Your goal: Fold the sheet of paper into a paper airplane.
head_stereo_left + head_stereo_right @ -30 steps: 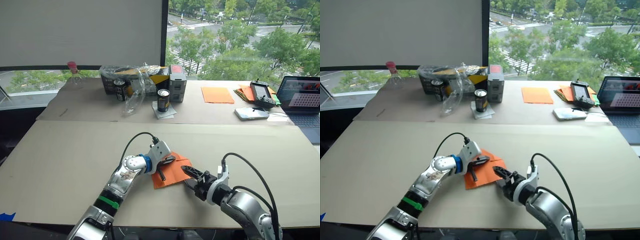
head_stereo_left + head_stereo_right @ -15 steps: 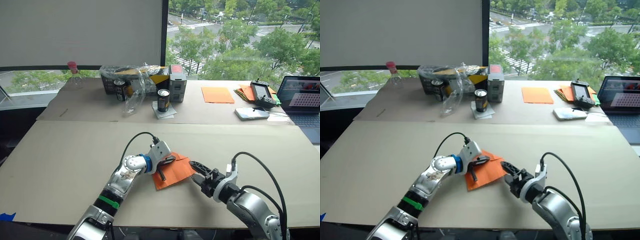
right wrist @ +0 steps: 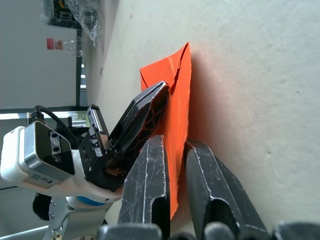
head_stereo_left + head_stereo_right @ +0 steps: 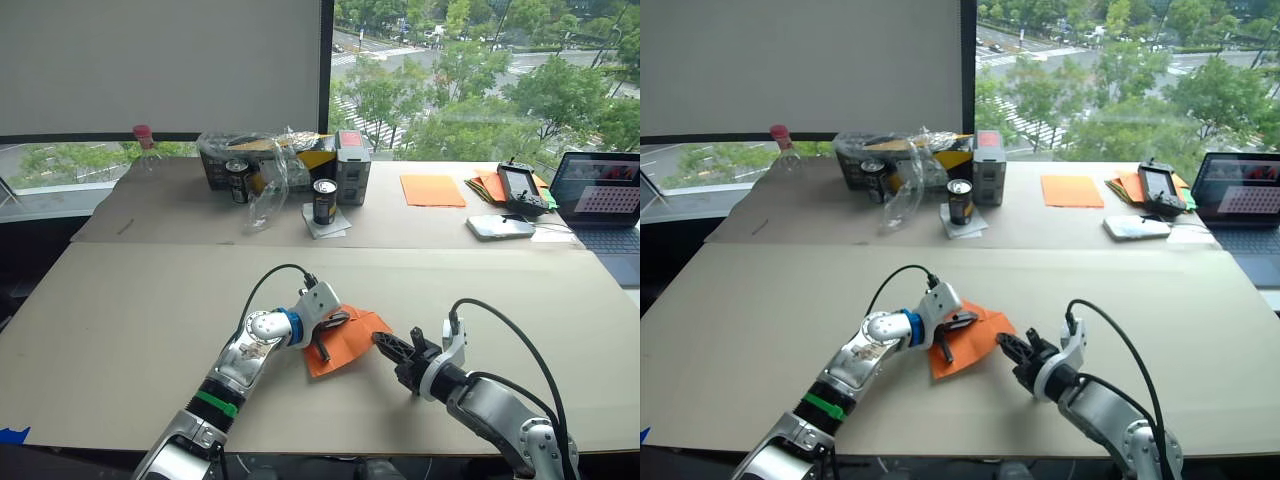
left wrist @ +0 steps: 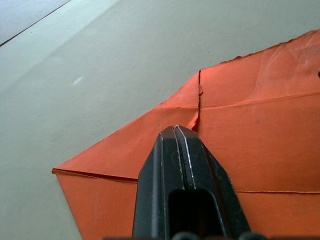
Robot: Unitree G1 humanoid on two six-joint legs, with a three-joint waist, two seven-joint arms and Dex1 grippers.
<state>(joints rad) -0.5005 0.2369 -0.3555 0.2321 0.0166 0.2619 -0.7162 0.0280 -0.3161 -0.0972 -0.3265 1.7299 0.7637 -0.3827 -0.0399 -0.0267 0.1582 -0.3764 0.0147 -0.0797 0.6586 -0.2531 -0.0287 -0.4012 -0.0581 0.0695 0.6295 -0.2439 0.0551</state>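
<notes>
Paper, the creased orange sheet of paper (image 4: 345,339), lies on the bench (image 4: 140,300) between my two sets of fingers, its side by my right gripper raised, partly folded into a layered shape with a pointed corner and visible crease lines. My left gripper (image 5: 176,145) has its fingers pressed tight together, with nothing between them, tips bearing down on the upper face of the sheet next to a crease that meets a short tear or overlap edge. From those tips the paper spreads ahead and to both sides, so the left arm is the one pinning it.

My right gripper (image 3: 172,155) comes in from the opposite side, low to the bench. Its fingers (image 3: 147,175) sit one on each side of the near edge of the sheet with a thin strip of orange between them; I judge they are still closing on that edge; the gap is narrow, but the pads do not bite yet. The sheet's long axis runs roughly from my right fingertips toward the left ones.

I judge the next fold turns on lifting this near edge over toward the pinned line.

The bench surface is plain, pale and matte. Cans (image 4: 325,200), boxes (image 4: 355,165), a smooth orange sheet (image 4: 434,190) and a laptop (image 4: 600,195) stand well apart on the far side.
</notes>
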